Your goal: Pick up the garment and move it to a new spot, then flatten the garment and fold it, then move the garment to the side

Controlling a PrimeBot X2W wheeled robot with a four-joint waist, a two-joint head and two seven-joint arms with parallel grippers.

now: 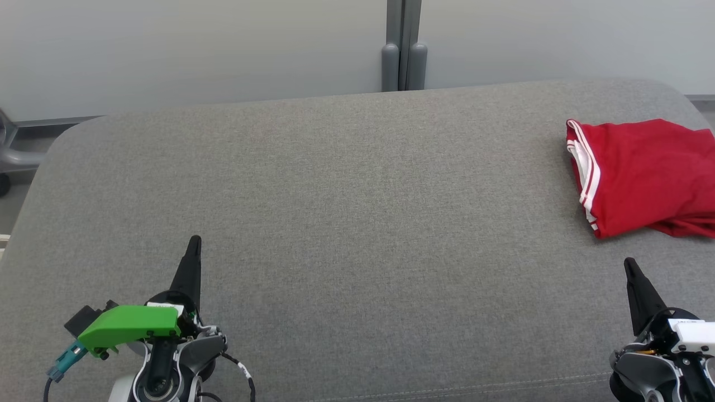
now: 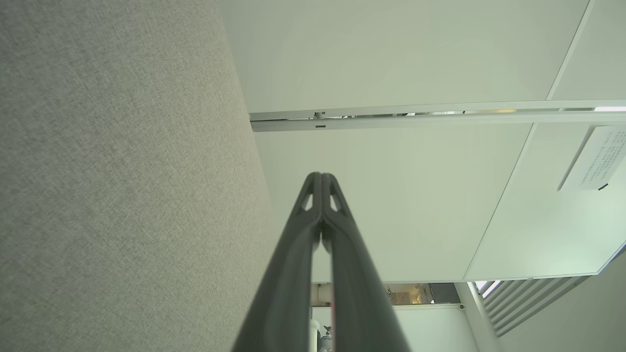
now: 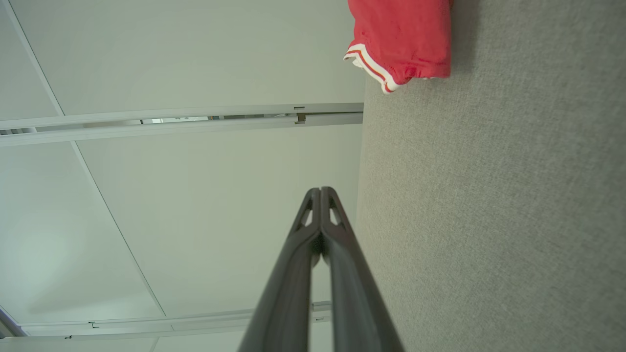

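My left claw (image 1: 194,240) and right claw (image 1: 629,262) are both pinched together and empty, held still well above the near edge of the grey table (image 1: 357,223), well apart from the red garment (image 1: 642,173), which lies folded at the far right, already set aside, I reckon.

Garment (image 1: 642,173): right part cut by the head view's edge, top cut in the right wrist view
Notice (image 2: 594,156): print too small to read
Right gripper (image 1: 631,265): body cut at the corner
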